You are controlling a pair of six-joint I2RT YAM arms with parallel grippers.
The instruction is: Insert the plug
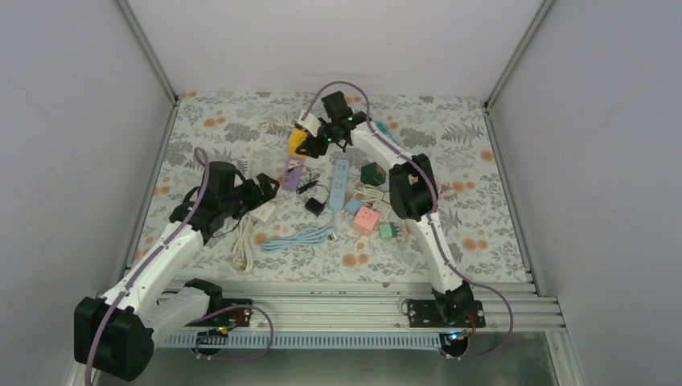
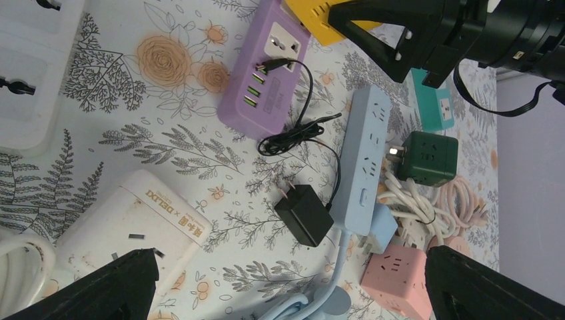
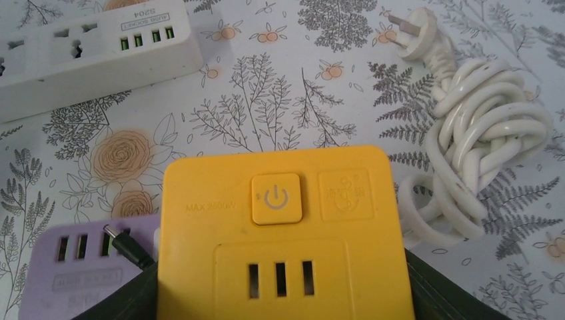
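A black two-pin plug (image 2: 304, 215) lies on the flowered cloth, and its thin cable ends in a loose round connector on top of the purple strip (image 2: 266, 70). My left gripper (image 2: 286, 297) hangs open above it, one finger (image 2: 100, 293) over the white DELIXI strip (image 2: 133, 220) and the other beside the pink cube (image 2: 396, 270). At the back, my right gripper (image 3: 283, 303) is shut on the yellow socket block (image 3: 280, 227), with a dark finger (image 3: 453, 297) against each side. The block's power button and three slots face the camera. It also shows in the top view (image 1: 298, 143).
A pale blue strip (image 2: 363, 160), a green cube (image 2: 430, 158) and a teal strip (image 2: 433, 107) crowd the middle. A white strip (image 3: 93, 47) and a white three-pin plug (image 3: 410, 30) with its coiled cord (image 3: 480, 133) lie beyond the yellow block. Walls close in three sides.
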